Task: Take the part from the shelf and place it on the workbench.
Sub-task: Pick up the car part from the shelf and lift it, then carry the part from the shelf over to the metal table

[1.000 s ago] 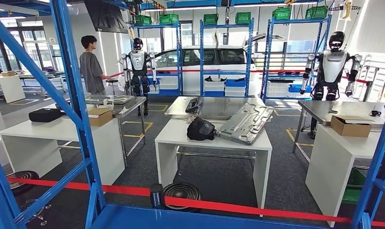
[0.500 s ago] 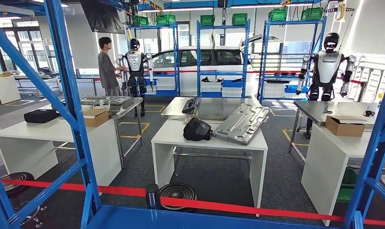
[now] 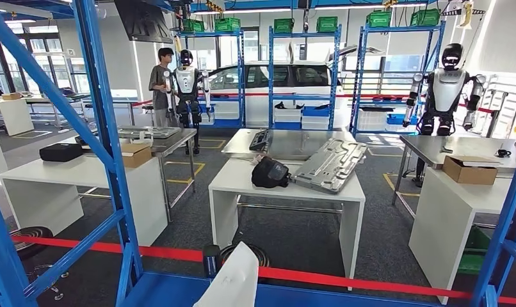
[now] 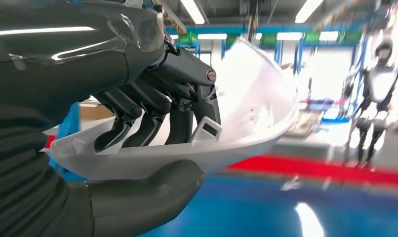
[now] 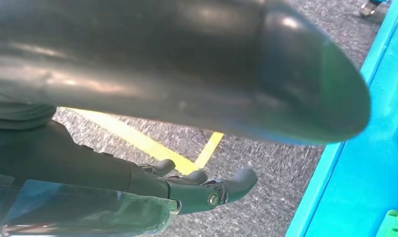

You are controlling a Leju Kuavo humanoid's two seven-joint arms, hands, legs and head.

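Observation:
A white moulded plastic part (image 4: 258, 103) sits in my left hand (image 4: 152, 113); dark fingers curl into its hollow side and the thumb presses under its rim. The same part's (image 3: 233, 283) white tip pokes up at the bottom middle of the head view, over the blue shelf board (image 3: 345, 298). Beyond the shelf frame stands a white workbench (image 3: 239, 183) carrying a black helmet-like item (image 3: 270, 173) and a grey metal panel (image 3: 331, 164). My right hand (image 5: 187, 190) hangs above grey carpet, fingers held out, with nothing in it.
Blue shelf uprights (image 3: 105, 128) and a diagonal brace frame my view. Red tape (image 3: 345, 281) runs across behind the shelf. White tables (image 3: 63, 176) stand to the left and right (image 3: 460, 192). A person (image 3: 159, 86) and two humanoid robots stand far back.
The white part's tip has risen into the bottom of the head view. The camera swayed slightly. The person at the back walked right, up to the far robot.

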